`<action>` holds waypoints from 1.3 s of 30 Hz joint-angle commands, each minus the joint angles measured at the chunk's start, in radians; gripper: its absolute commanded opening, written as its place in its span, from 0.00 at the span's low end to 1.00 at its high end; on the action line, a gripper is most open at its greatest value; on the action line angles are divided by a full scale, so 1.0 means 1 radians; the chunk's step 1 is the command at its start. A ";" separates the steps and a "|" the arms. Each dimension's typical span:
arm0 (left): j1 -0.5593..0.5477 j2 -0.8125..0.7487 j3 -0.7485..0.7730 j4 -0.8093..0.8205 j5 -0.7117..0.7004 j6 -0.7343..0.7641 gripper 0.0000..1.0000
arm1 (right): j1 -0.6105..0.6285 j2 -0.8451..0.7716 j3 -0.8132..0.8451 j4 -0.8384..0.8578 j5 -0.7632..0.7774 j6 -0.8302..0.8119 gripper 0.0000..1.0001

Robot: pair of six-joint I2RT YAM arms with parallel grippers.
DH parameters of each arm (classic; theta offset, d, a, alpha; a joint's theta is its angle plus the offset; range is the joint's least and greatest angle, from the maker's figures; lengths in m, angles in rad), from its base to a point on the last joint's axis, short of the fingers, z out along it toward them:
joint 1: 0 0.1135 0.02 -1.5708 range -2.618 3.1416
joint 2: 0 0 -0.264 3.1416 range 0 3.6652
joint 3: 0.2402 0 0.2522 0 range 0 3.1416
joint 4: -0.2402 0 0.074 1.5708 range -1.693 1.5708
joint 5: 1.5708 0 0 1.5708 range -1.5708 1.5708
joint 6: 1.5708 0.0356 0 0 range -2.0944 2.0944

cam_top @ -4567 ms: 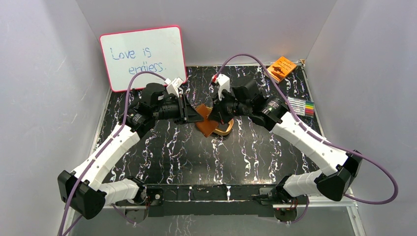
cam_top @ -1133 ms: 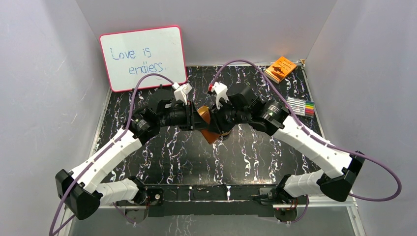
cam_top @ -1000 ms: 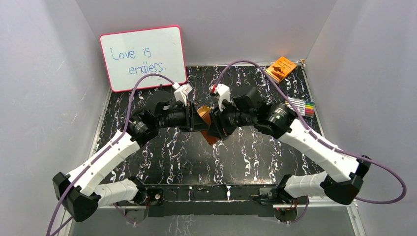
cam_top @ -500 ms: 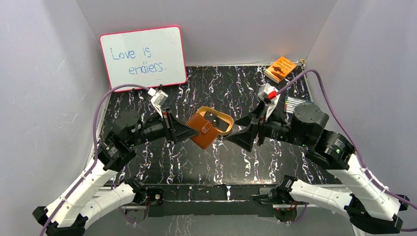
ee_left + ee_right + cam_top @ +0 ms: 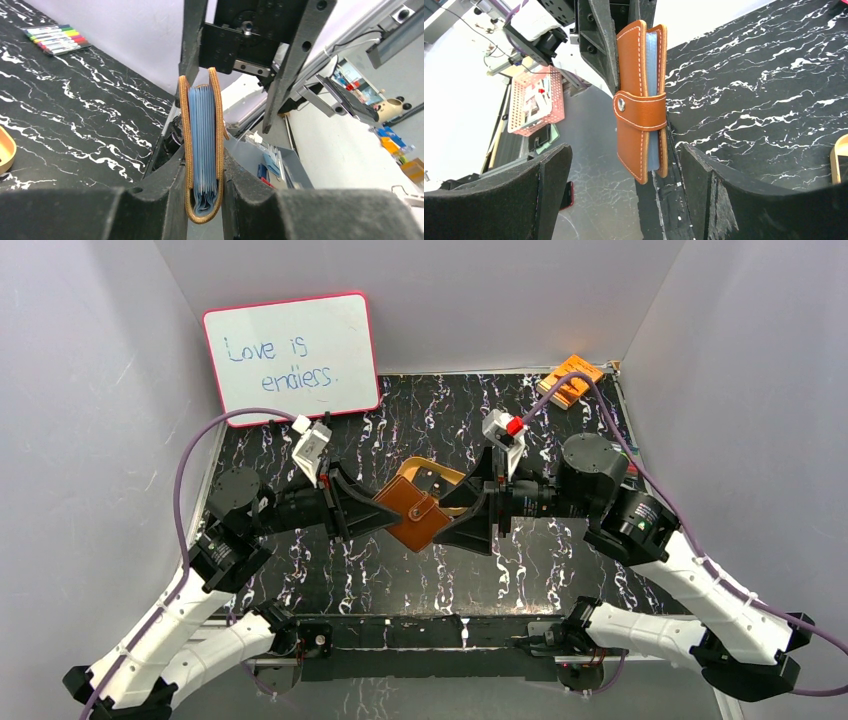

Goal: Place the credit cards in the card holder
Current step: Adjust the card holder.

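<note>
The card holder (image 5: 413, 512), reddish-brown leather with its strap snapped shut, hangs in the air above the table's middle. My left gripper (image 5: 385, 508) is shut on its folded spine end. In the left wrist view the holder (image 5: 202, 145) stands edge-on between my fingers (image 5: 165, 195), with pale blue leaves packed between the covers. The credit cards do not show as separate things. My right gripper (image 5: 456, 516) faces it from the right, open. In the right wrist view its wide jaws (image 5: 624, 155) stand either side of the holder's free end (image 5: 640, 100) without touching it.
A tan oval tray (image 5: 452, 478) lies on the black marbled table just behind the holder. A whiteboard (image 5: 290, 355) leans at the back left. An orange booklet (image 5: 572, 380) is at the back right corner. Coloured markers (image 5: 55, 39) lie by the right wall.
My left arm drew back toward the near side, carrying the holder. My right gripper let go, opened wide, swung off to the right, then came back to the holder's strap end.
</note>
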 commanded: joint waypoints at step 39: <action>-0.004 0.005 0.079 0.146 0.089 -0.003 0.00 | 0.001 0.030 -0.076 0.281 -0.098 0.203 0.62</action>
